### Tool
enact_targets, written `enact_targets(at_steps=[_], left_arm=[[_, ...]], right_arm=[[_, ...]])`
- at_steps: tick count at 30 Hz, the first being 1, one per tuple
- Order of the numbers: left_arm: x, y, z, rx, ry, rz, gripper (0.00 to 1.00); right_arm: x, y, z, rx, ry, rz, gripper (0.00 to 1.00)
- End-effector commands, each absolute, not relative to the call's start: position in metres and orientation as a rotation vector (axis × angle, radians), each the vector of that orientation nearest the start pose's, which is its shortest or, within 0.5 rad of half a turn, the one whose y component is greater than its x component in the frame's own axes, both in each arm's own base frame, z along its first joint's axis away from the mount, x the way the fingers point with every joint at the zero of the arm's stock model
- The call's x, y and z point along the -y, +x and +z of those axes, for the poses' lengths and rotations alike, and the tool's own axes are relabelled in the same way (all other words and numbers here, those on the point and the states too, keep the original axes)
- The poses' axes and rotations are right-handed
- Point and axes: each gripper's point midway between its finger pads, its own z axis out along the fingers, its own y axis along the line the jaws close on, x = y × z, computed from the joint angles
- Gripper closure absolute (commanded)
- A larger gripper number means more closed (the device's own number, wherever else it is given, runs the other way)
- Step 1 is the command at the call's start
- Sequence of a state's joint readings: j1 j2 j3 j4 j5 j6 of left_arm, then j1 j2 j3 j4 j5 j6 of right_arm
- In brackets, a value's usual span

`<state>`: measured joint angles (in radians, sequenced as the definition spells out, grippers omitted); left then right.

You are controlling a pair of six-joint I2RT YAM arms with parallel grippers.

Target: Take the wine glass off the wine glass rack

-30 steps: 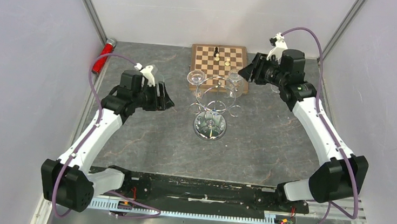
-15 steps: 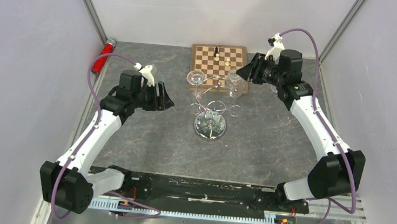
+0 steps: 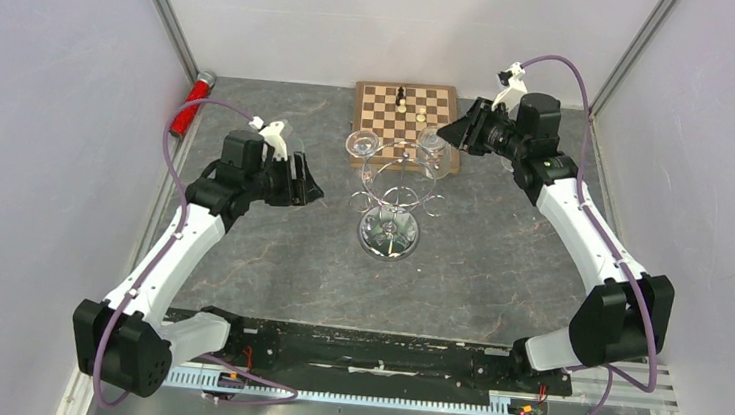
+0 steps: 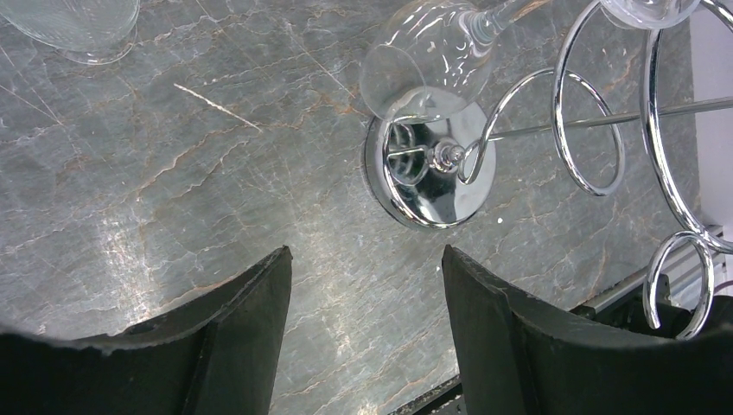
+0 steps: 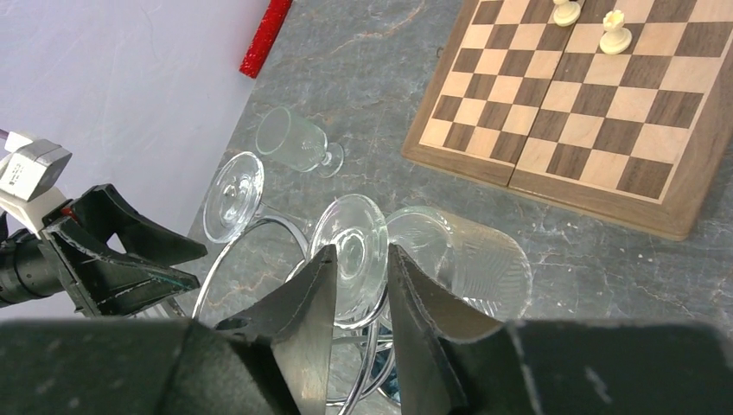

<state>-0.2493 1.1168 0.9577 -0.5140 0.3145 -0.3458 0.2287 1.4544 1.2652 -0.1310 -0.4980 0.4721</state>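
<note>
Two tools, two different stances. The right tool (image 5: pixel 359 251) has its jaws a narrow gap apart, set either side of the round foot of the wine glass (image 5: pixel 350 226) at its tips; whether they touch the glass cannot be told. That glass hangs foot-up on the wine glass rack (image 3: pixel 388 234), directly in front of this tool, with the chessboard (image 5: pixel 588 112) beyond to its right. The left tool (image 4: pixel 365 253) gapes wide and holds nothing, above the worktop (image 4: pixel 173 173); the rack's mirrored base lies just ahead of it.
</note>
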Motion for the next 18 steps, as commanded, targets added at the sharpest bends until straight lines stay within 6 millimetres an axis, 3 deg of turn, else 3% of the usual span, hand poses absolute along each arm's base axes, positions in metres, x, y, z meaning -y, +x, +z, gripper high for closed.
enact_targets(at_steps=[1,18], left_arm=[[0.144,0.292,0.204,-2.237,0.086,-0.66,0.3],[0.143,0.291,0.204,-2.238,0.09,-0.642,0.3]], right_arm=[[-0.207,0.398,0.297,-1.911,-0.154,1.018,0.71],[-0.219,0.388,0.299,-1.888,-0.159,1.152,0.74]])
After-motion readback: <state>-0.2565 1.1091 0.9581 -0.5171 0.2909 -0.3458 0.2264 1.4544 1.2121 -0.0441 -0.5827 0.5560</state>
